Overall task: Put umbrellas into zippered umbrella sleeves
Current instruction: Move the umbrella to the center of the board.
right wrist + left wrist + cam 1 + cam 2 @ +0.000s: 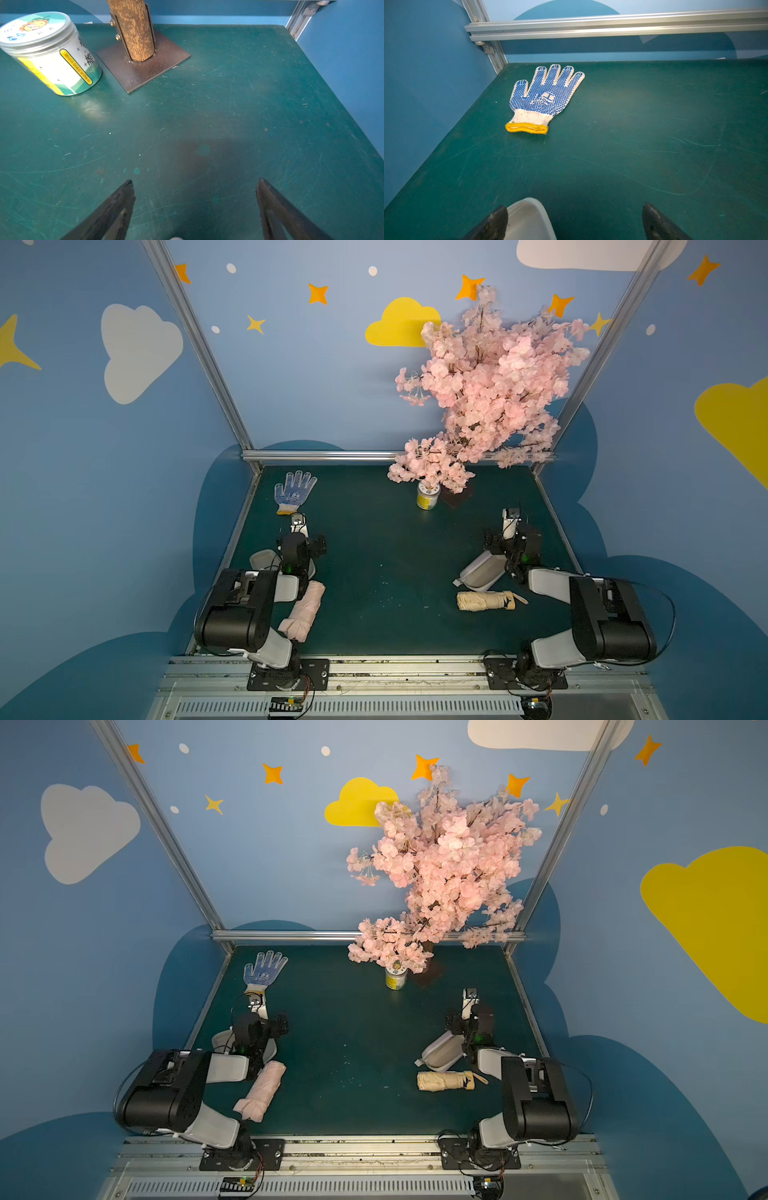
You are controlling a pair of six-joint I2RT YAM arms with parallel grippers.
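Only the wrist views are showing the jaws. The left jaws are standing wide apart and holding nothing, over the end of the left sleeve [527, 220], the glove [544, 95] lying ahead. The right jaws are wide and empty over bare tabletop [228, 124], the jar [52, 54] and tree trunk [133, 29] beyond. In both top views the arms are hiding part of each open sleeve; the pink umbrella [301, 610] is lying near the left sleeve, the cream umbrella [484, 600] just beside the right sleeve [482, 576], both outside.
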